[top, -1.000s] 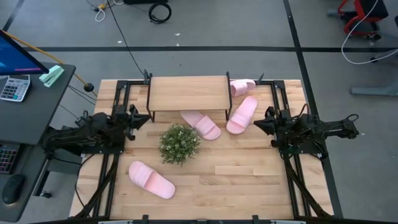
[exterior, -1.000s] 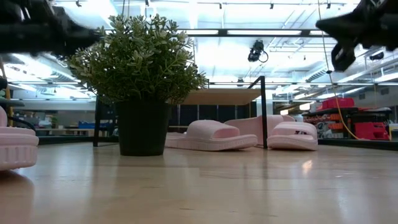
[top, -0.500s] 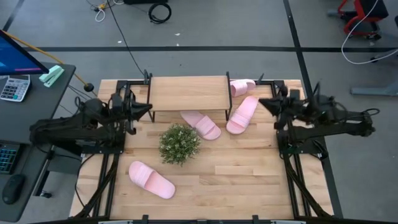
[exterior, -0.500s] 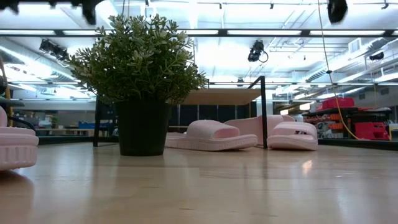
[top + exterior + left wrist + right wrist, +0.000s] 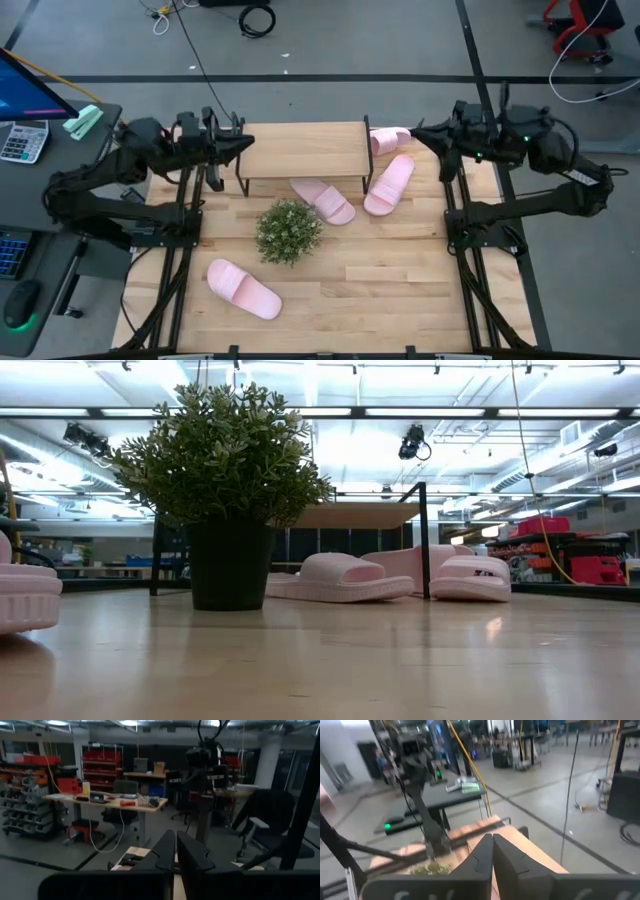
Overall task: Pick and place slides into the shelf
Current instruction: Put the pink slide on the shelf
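Observation:
Four pale pink slides lie soles down on the table in the high view: one near the near-left corner [image 5: 243, 289], one just in front of the shelf [image 5: 323, 200], one by its right leg [image 5: 389, 184], and one at its right end [image 5: 389, 139]. The shelf [image 5: 302, 150] stands at the far edge on its black legs. My left gripper [image 5: 247, 146] hovers shut, raised by the shelf's left end. My right gripper [image 5: 414, 129] hovers shut, raised by the far-right slide. The wrist views show each pair of fingers closed together [image 5: 175, 851] [image 5: 492, 851]. The low view shows two slides [image 5: 340, 577] [image 5: 475, 578] under the shelf top [image 5: 360, 515], and no gripper.
A green potted plant [image 5: 289, 230] stands mid-table in front of the shelf and fills the left of the low view [image 5: 225, 490]. Black arm frames run along the table's left [image 5: 185, 250] and right [image 5: 470, 260] sides. A desk with a calculator [image 5: 22, 140] stands off the left edge.
Both arms have risen from low at the table's sides and swung toward the far edge, leaving the top of the low view. The left gripper now reaches the shelf's left end, the right the far-right slide. Slides, shelf and plant have stayed put.

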`<action>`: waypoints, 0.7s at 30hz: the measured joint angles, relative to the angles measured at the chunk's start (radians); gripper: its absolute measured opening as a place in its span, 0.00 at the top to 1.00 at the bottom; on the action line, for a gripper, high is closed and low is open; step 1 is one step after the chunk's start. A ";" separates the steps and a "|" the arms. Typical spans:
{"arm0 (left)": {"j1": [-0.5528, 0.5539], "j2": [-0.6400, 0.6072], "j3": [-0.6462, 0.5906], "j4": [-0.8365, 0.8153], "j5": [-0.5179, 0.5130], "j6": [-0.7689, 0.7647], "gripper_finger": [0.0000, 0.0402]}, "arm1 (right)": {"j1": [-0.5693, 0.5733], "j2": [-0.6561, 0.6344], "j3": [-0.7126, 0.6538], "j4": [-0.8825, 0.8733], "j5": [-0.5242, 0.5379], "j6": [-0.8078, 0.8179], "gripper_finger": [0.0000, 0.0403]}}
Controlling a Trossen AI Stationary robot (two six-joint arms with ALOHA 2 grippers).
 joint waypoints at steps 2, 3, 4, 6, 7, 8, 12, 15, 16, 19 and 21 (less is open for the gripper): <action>0.000 0.035 0.073 -0.049 0.000 0.001 0.92 | -0.010 0.040 0.067 -0.045 0.000 -0.005 0.95; 0.000 0.050 0.104 -0.073 0.000 0.000 0.91 | -0.015 0.057 0.095 -0.058 0.000 -0.011 0.95; 0.000 0.064 0.131 -0.090 0.000 0.000 0.91 | -0.018 0.072 0.120 -0.069 0.000 -0.016 0.95; 0.000 0.088 0.178 -0.116 0.000 -0.001 0.91 | -0.023 0.099 0.160 -0.082 0.000 -0.024 0.95; 0.000 0.096 0.195 -0.126 0.000 -0.001 0.91 | -0.025 0.110 0.175 -0.088 0.000 -0.025 0.95; 0.000 0.100 0.207 -0.138 0.000 -0.001 0.92 | -0.027 0.120 0.188 -0.095 0.000 -0.025 0.95; 0.000 0.101 0.211 -0.145 0.000 0.000 0.94 | -0.036 0.133 0.205 -0.096 0.000 -0.036 0.95; -0.001 0.102 0.209 -0.146 0.000 0.000 0.95 | -0.038 0.135 0.204 -0.096 0.000 -0.064 0.95; -0.002 0.103 0.209 -0.147 0.000 0.000 0.95 | -0.038 0.137 0.204 -0.095 0.000 -0.075 0.95; -0.003 0.103 0.209 -0.162 0.000 -0.055 0.95 | -0.035 0.137 0.204 -0.095 -0.002 -0.063 0.96; -0.003 0.103 0.208 -0.162 0.000 -0.099 0.95 | -0.036 0.137 0.204 -0.093 -0.001 -0.044 0.97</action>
